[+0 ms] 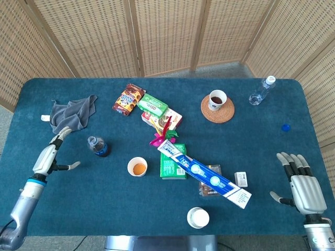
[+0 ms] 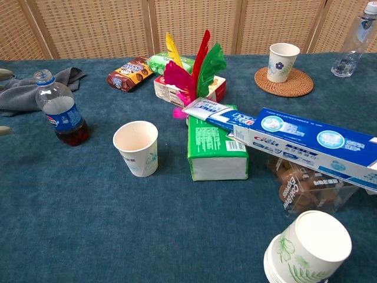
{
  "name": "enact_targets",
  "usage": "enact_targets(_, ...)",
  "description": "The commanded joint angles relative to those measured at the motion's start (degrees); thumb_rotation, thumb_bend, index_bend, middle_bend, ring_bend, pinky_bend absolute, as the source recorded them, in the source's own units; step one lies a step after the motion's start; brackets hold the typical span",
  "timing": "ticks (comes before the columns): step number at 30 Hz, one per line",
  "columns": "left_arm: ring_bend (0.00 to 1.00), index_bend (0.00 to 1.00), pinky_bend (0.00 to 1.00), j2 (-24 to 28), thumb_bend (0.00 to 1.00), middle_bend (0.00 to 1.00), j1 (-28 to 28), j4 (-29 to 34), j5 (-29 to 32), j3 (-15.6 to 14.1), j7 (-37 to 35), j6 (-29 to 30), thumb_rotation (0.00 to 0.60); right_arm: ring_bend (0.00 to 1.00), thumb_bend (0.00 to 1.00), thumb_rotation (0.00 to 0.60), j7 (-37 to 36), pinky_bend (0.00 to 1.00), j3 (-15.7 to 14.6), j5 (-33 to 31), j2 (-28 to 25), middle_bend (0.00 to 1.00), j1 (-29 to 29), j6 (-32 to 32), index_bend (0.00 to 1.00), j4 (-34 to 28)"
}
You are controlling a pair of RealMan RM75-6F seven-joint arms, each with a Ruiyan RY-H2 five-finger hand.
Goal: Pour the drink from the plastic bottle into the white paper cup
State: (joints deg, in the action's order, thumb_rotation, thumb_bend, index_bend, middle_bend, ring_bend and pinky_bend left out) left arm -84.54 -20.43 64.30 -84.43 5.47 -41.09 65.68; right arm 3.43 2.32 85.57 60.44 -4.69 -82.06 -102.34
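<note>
The uncapped plastic bottle (image 1: 97,146) stands upright just left of the white paper cup (image 1: 137,167), which already appears to hold some amber drink, though the overhead view is small. The left hand (image 1: 51,155), fingers spread and holding nothing, hovers left of the bottle; the right hand (image 1: 299,184) rests spread far right of it. A glancing approach could topple the open bottle and spill it.

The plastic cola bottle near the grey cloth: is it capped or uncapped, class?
Uncapped. The plastic cola bottle stands upright with a bare open neck in the chest view; no cap sits on it.
</note>
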Motion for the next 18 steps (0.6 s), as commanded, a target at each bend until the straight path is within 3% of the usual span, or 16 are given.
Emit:
enact_targets(1, 0.00, 0.00, 0.00, -0.52, 0.22, 0.00, -0.67, 0.19, 0.15, 0.17, 0.66, -0.50, 0.600, 0.00, 0.00, 0.588, -0.24, 0.00, 0.07, -0.18, -0.07, 0.00, -0.02, 0.07, 0.00, 0.12)
enact_targets(18, 0.00, 0.00, 0.00, -4.35, 0.22, 0.00, -3.87, -0.18, 1.16, 0.78, 1.36, -2.26, 0.600, 0.00, 0.00, 0.591, -1.33, 0.00, 0.09, -0.56, -0.32, 0.00, -0.16, 0.58, 0.00, 0.19)
